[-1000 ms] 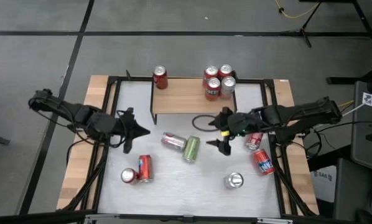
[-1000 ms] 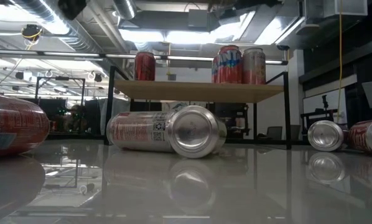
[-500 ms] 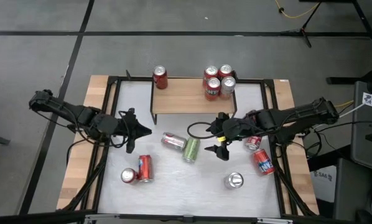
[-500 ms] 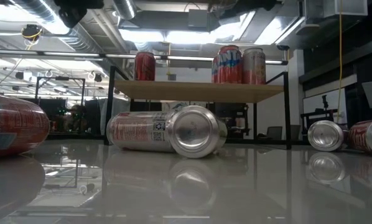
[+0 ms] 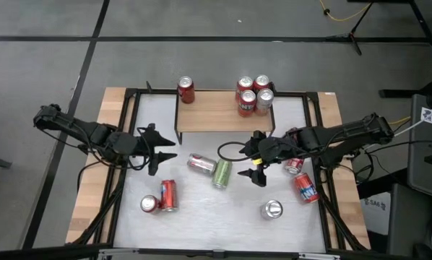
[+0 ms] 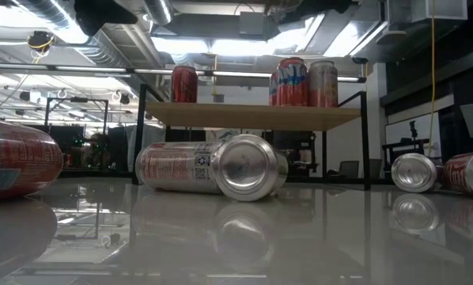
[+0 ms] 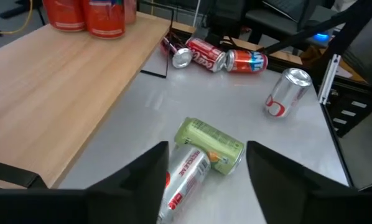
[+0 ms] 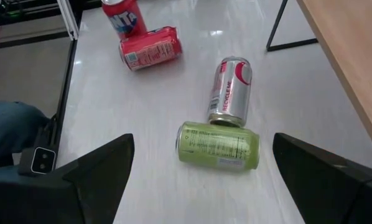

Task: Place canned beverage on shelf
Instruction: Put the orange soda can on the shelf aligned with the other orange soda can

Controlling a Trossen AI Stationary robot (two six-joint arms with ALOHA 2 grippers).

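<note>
The shelf [image 5: 219,110] stands at the table's far side. One red can [image 5: 186,90] stands on its left end and several cans [image 5: 253,94] on its right end. A silver-and-red can [image 5: 200,164] and a green can [image 5: 222,173] lie on their sides at mid-table. My left gripper [image 5: 164,153] hovers open to their left, and in its wrist view both cans [image 7: 214,146] lie ahead of the fingers. My right gripper [image 5: 248,159] hovers open to their right, above the green can [image 8: 218,146].
Two red cans [image 5: 162,196] sit near the front left, one upright and one lying. A silver can [image 5: 271,210] stands at the front right. Two more cans [image 5: 301,177] lie under my right arm. A black cable loop [image 5: 234,144] hangs from my right gripper.
My left gripper has opened, its fingers now spread apart where they were together a second ago. The cans have not moved.
</note>
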